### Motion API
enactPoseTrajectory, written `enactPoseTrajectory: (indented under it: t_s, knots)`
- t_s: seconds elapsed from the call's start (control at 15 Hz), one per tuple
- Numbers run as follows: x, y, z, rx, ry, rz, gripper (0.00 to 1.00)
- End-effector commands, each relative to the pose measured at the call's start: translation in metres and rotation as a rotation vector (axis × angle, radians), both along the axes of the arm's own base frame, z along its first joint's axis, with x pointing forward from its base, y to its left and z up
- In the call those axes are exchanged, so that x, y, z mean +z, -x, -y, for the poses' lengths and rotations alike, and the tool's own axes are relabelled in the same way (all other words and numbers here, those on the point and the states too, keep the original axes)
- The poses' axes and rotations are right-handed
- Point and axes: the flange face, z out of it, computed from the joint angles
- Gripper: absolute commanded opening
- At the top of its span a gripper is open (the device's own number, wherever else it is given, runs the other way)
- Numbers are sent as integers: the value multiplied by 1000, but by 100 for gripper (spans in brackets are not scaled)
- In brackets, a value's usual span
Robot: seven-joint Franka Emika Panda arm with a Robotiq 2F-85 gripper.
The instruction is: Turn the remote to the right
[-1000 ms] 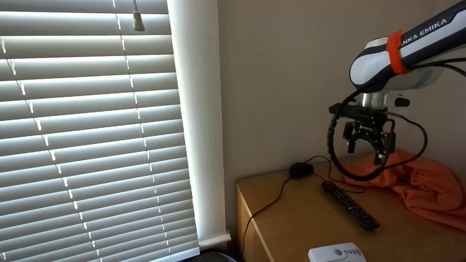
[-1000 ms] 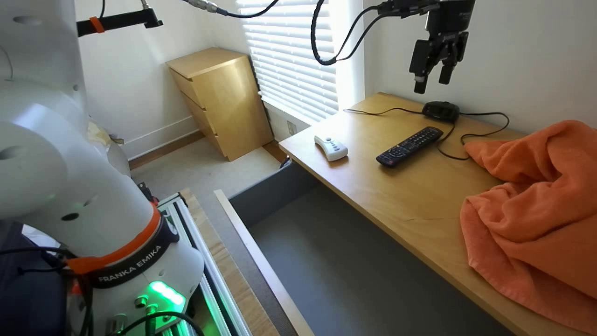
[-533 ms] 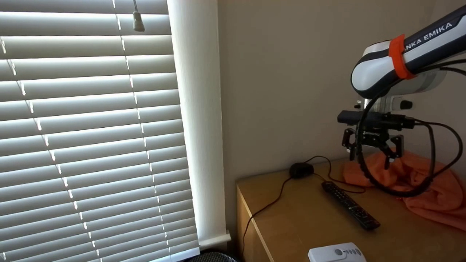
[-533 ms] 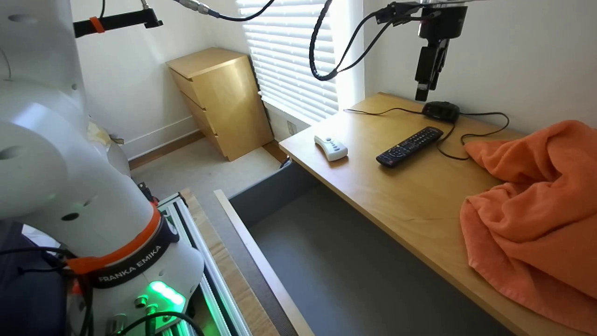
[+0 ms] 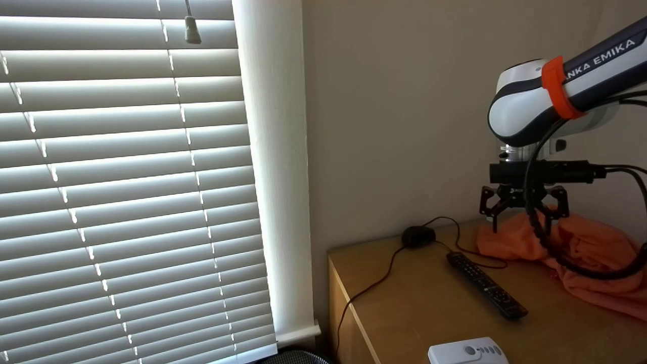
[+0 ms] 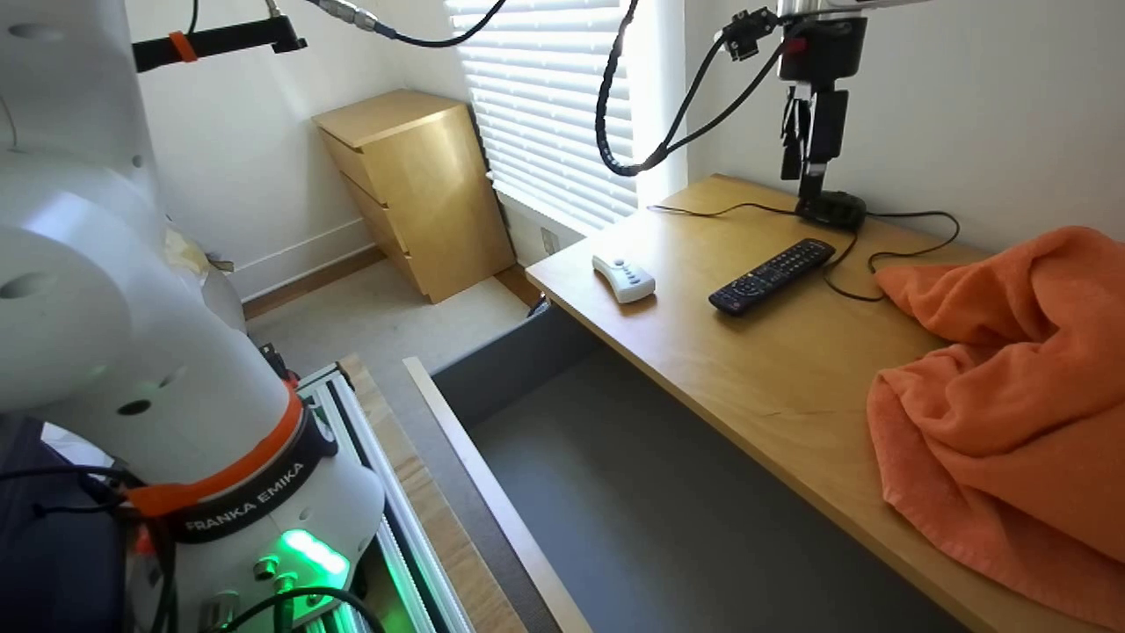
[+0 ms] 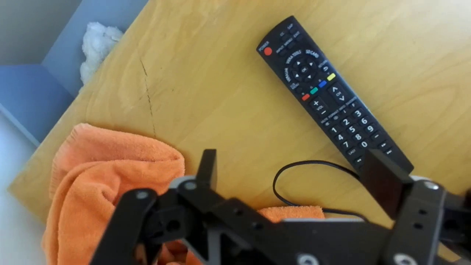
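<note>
The remote is a slim black bar with many buttons. It lies flat on the wooden dresser top in both exterior views, the remote running diagonally, the remote near the puck. In the wrist view the remote slants from upper middle to lower right, its red power button at the upper end. My gripper hangs in the air above the dresser, fingers down, open and empty. It is seen nearly edge-on in an exterior view. In the wrist view the gripper has its right finger overlapping the remote's lower end.
An orange cloth lies beside the remote. A black puck with a cable sits near the wall; the cable loops by the remote's end. A white flat object lies near the dresser edge. An open grey drawer is below.
My gripper has come down and turned about its vertical axis; its fingers now show spread wide in one exterior picture and nearly edge-on in another. The remote has not moved.
</note>
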Motion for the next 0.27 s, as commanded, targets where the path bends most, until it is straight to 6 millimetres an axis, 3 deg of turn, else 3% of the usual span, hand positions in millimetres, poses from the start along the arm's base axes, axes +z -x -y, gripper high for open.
enactPoseTrajectory:
  t_s: [0.0, 0.2]
  knots:
    - [4, 14, -8, 117, 0, -36, 100]
    - [1, 3, -7, 90, -6, -16, 100]
